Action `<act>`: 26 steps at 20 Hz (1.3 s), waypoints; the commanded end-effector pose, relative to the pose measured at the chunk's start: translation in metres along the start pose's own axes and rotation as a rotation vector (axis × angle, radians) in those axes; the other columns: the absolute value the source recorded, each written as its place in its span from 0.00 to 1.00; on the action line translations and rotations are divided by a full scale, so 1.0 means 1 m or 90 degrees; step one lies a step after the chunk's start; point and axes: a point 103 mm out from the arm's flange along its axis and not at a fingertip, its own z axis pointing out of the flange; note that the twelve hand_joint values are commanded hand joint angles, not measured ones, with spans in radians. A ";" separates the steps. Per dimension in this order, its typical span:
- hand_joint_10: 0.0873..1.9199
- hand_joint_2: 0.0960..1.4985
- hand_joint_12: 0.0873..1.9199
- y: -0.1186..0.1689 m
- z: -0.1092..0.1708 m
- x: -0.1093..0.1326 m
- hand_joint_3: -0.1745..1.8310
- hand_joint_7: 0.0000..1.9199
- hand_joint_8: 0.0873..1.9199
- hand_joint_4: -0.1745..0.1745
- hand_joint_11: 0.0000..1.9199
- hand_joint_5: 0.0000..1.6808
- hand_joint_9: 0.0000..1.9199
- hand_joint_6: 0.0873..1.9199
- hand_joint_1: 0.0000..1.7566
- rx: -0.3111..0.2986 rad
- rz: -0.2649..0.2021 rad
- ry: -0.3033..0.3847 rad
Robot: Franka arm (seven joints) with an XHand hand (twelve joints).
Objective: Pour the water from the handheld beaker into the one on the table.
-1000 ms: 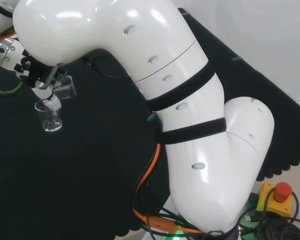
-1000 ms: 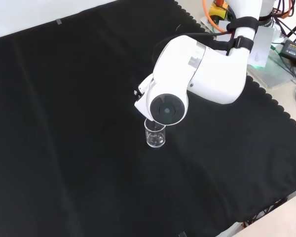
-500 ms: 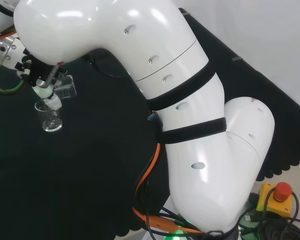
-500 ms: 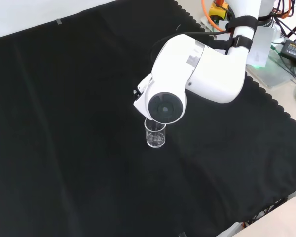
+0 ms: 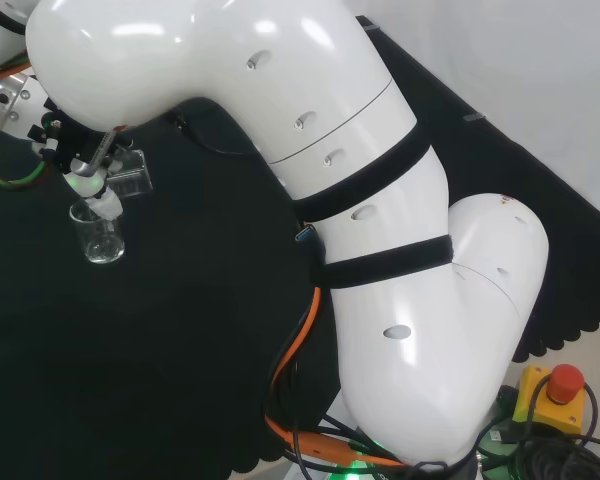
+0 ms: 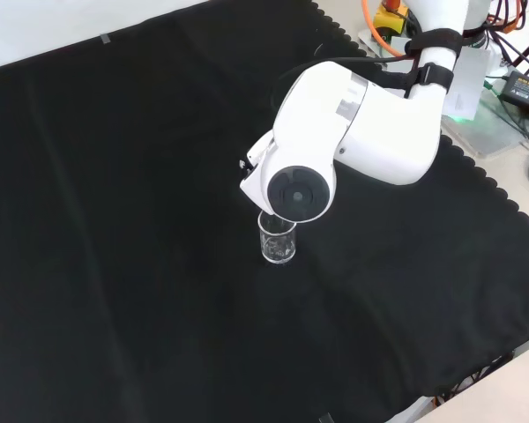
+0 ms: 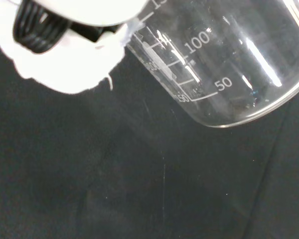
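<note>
Fingers (image 5: 98, 172) curled round held beaker (image 5: 128, 176) (tilted) | mouth toward table beaker (image 5: 100, 236)

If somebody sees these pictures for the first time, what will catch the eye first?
The big white arm link takes up much of the head view. To its left the hand holds a clear beaker tilted above a second beaker standing on the black cloth.

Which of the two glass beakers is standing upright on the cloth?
The lower beaker stands upright on the black cloth, its mouth open upward. The other beaker is tipped over, held by the hand just above it.
</note>
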 end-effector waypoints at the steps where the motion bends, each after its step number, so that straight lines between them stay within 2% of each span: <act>1: 0.04 0.41 0.40 -0.001 0.000 0.000 0.42 0.90 0.00 0.70 0.67 0.73 0.84 0.37 0.65 0.004 -0.002 0.000; 9: 0.04 0.41 0.40 -0.003 -0.001 -0.001 0.42 0.90 0.00 0.70 0.67 0.73 0.84 0.37 0.65 -0.003 -0.006 0.008; 16: 0.04 0.41 0.40 -0.006 0.002 -0.010 0.42 0.90 0.00 0.70 0.67 0.73 0.84 0.37 0.65 -0.048 -0.029 0.069; 20: 0.04 0.42 0.40 -0.010 0.002 -0.014 0.42 0.90 0.00 0.70 0.67 0.73 0.84 0.37 0.65 -0.060 -0.042 0.088; 26: 0.04 0.42 0.40 -0.011 0.006 -0.022 0.42 0.90 0.00 0.71 0.67 0.73 0.84 0.37 0.65 -0.081 -0.075 0.146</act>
